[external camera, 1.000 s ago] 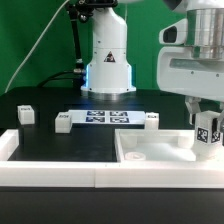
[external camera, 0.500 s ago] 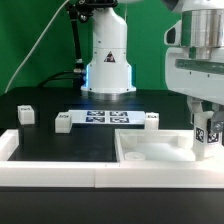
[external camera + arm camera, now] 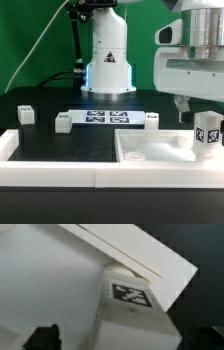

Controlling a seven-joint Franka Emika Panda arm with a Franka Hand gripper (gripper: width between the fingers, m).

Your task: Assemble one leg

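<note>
**A:** Where is the leg?

**B:** The leg (image 3: 207, 133) stands upright on the white panel (image 3: 150, 152), in its corner at the exterior view's right. The end effector (image 3: 202, 107) hangs just above it, released. In the wrist view a fingertip shows on either side of the post, and neither touches it.

**A:** Is it seated properly?

**B:** I can't tell, because its foot is hidden. That's my worry: if it's only loosely seated, it may lean or topple.

**A:** Any other risk?

**B:** The tips sit close to the post's top, so a sideways move could clip it and knock it over, or nudge the panel along the bench (image 3: 60, 146). The small white parts (image 3: 62, 122) beside the marker board (image 3: 105, 117) lie well apart, so I don't expect trouble there.
</note>
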